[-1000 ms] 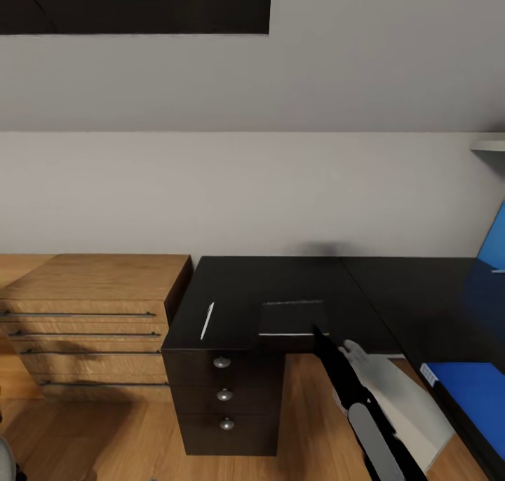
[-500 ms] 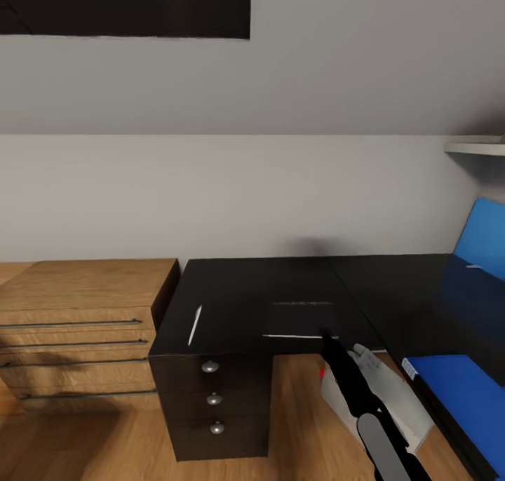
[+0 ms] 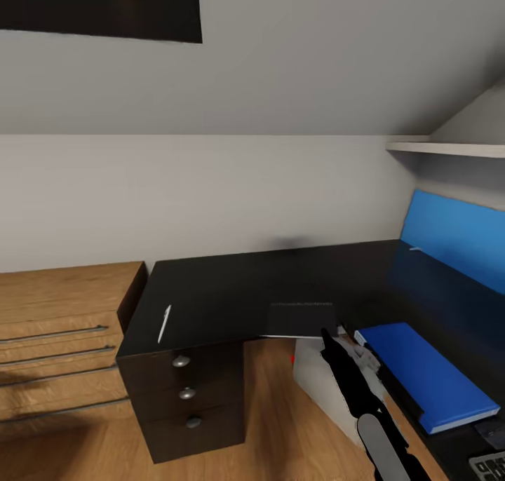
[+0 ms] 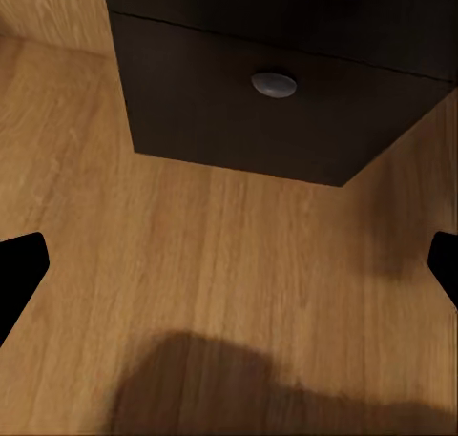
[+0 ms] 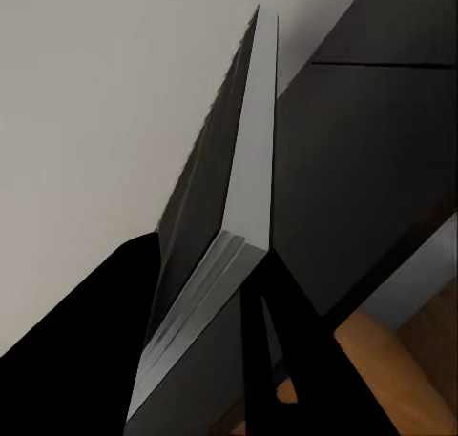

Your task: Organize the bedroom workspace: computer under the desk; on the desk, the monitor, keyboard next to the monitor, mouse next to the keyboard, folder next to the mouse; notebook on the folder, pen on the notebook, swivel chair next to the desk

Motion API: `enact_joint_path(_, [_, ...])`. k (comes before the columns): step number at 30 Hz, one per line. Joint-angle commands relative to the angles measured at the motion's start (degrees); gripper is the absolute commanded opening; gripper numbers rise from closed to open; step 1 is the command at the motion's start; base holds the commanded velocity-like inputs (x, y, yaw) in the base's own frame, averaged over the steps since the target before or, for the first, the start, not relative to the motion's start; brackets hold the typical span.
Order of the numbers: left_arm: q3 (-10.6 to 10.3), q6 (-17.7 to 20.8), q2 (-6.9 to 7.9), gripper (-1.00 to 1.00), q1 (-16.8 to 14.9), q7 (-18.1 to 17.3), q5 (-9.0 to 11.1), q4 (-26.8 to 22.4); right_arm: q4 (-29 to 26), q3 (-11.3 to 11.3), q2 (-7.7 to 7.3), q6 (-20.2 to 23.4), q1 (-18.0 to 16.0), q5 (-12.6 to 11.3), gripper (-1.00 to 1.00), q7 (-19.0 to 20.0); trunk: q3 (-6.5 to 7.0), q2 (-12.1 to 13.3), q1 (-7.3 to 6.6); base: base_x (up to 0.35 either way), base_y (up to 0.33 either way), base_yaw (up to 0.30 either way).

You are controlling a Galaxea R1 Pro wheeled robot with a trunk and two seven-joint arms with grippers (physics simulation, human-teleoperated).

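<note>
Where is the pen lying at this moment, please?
In the head view, the pen lies on the left end of the desk, above the drawers, well to the left of the notebook.

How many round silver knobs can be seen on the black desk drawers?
3, in a column on the drawer fronts: top, middle, bottom. No others show.

black desk [image 3: 224, 292], blue folder [image 3: 421, 369], white pen [image 3: 164, 324]

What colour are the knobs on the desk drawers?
Silver-grey, round, on black drawer fronts; the knobs show best in the head view.
</note>
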Motion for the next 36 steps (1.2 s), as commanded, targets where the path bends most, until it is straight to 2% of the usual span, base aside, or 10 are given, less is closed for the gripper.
enact_joint_path(1, [-0.2,-0.4,-0.02,1.0,0.0,0.3,0.6,0.0,0.1,0.1,-0.03,-0.3,0.0,-0.6,-1.0,0.2,-0.04,0.0,0.0,-0.004,0.0,-0.296])
enact_joint_path(7, [-0.3,-0.4,-0.33,1.0,0.0,0.4,0.6,0.5,0.1,0.1,-0.04,-0.4,0.0,-0.6,-1.0,0.2,-0.04,0.0,0.0,-0.001,0.0,-0.286])
enact_joint_path(14, [-0.3,-0.4,-0.35,1.0,0.0,0.4,0.6,0.6,-0.2,0.2,0.33,-0.4,0.0,-0.5,-1.0,0.2,-0.03,0.0,0.0,0.0,0.0,-0.059])
enact_joint_path(16, [-0.3,-0.4,-0.35,1.0,0.0,0.4,0.6,0.6,-0.5,0.1,1.98,-4.1,0.0,-0.4,-1.0,-0.9,-0.03,0.0,0.0,0.0,0.0,-0.003])
enact_joint_path(20, [-0.3,-0.4,-0.35,1.0,0.0,0.4,0.6,0.7,-0.5,0.2,3.85,-17.3,0.2,-0.5,-1.0,-5.4,-0.03,0.0,0.0,0.0,0.0,0.0])
enact_joint_path(22, [-0.3,-0.4,-0.35,1.0,0.0,0.4,0.6,0.7,-0.5,0.3,4.09,-19.8,0.6,-0.5,-1.0,-6.5,-0.03,0.0,0.0,0.0,0.0,0.0])
enact_joint_path(28, [-0.3,-0.4,-0.35,1.0,0.0,0.4,0.6,0.7,-0.5,0.6,4.63,-28.7,2.0,-0.7,-1.0,-16.5,-0.03,0.0,0.0,0.0,0.0,0.0])
enact_joint_path(30, [-0.3,-0.4,-0.35,1.0,0.0,0.4,0.6,0.7,-0.5,0.6,4.68,-31.9,2.0,-1.0,-1.0,-18.4,-0.03,0.0,0.0,0.0,0.0,0.0])
enact_joint_path(32, [-0.3,-0.4,-0.35,1.0,0.0,0.4,0.6,0.7,-0.2,0.6,4.71,-35.1,2.1,-2.6,-1.0,-20.9,-0.03,0.0,0.0,0.0,0.0,0.0])
enact_joint_path(36, [-0.3,-0.4,-0.35,1.0,0.0,0.4,0.6,0.7,-0.1,0.7,4.7,-37.0,2.1,-7.0,-1.0,-22.3,-0.03,0.0,0.0,0.0,0.0,0.0])
